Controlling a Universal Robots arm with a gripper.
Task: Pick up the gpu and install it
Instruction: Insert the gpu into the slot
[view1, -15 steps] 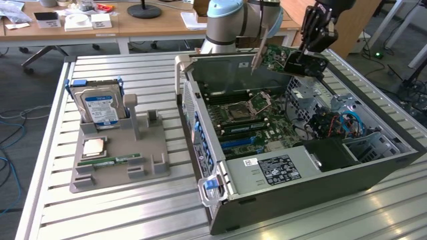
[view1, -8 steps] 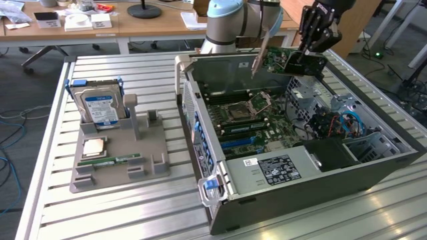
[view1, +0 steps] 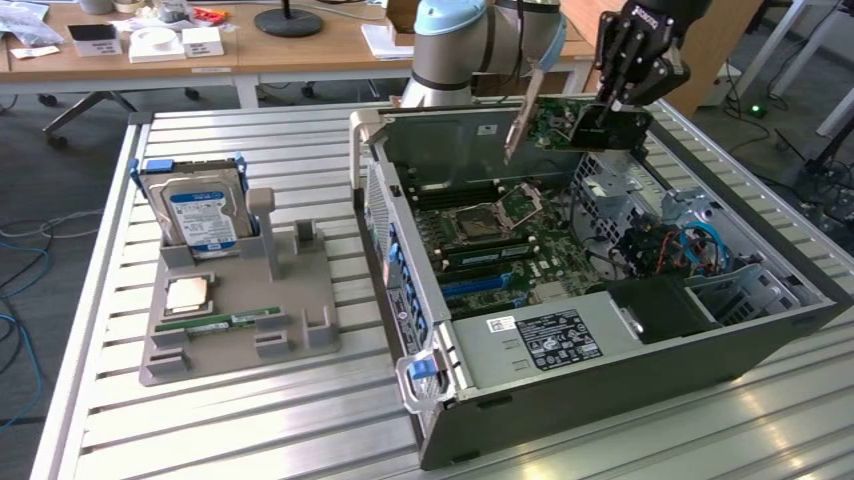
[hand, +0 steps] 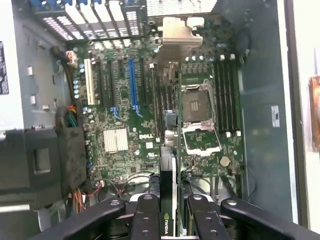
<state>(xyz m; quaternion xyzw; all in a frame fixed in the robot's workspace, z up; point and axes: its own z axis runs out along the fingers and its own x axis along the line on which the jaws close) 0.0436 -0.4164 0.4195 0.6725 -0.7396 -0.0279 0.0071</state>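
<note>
End effector (hand: 173, 204) grips the gpu (hand: 167, 175) edge-on between its fingers (hand: 148, 215), held clear above the motherboard (hand: 125, 125) of the open case (view1: 601, 400).

The case (view1: 627, 385) lies on the table (view1: 200, 430) toward the exterior view's right edge, the stand (view1: 300, 300) toward its left, the drive (view1: 200, 215) on the stand's far end. The gpu (view1: 574, 125), in the gripper (view1: 618, 108), hangs seemingly over the case's far wall.

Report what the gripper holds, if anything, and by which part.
The gripper holds the thin dark gpu card with a pale metal bracket, jaws closed on its flat faces at the end opposite the bracket.
</note>
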